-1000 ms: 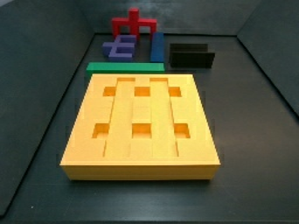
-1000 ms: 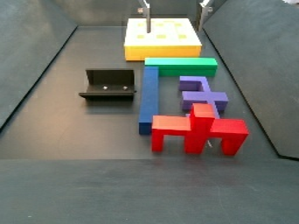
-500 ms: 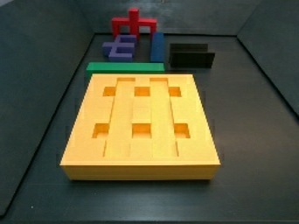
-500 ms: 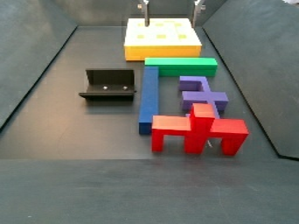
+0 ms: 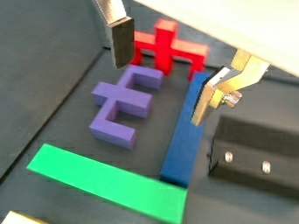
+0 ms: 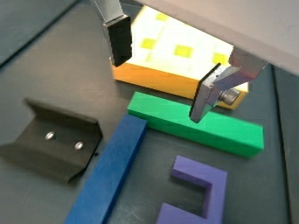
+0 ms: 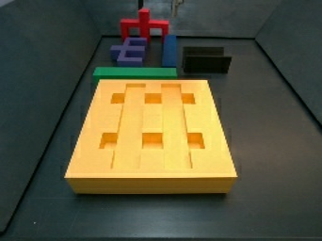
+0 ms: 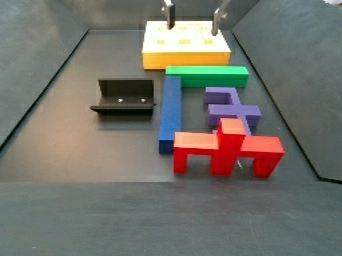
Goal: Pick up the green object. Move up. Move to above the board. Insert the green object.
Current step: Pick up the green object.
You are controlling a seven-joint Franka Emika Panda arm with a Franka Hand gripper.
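The green object (image 6: 193,129) is a flat green bar lying on the floor next to the end of the board (image 6: 176,54); it also shows in a wrist view (image 5: 108,182) and in both side views (image 7: 132,72) (image 8: 207,73). The board (image 7: 153,132) is a thick yellow-orange slab with six square holes, also seen in a side view (image 8: 186,45). My gripper (image 6: 162,77) is open and empty, hanging in the air above the gap between the green bar, the blue bar and the purple block. It shows in a side view (image 8: 194,14) and in a wrist view (image 5: 163,74).
A blue bar (image 8: 170,108) lies lengthwise beside the green bar's end. A purple E-shaped block (image 8: 229,104) and a red piece (image 8: 227,148) lie beyond it. The black fixture (image 8: 122,97) stands on the blue bar's other side. Dark walls enclose the floor.
The gripper has come down a little and shifted slightly towards the green bar. Its fingers stay open. The pieces have not moved.
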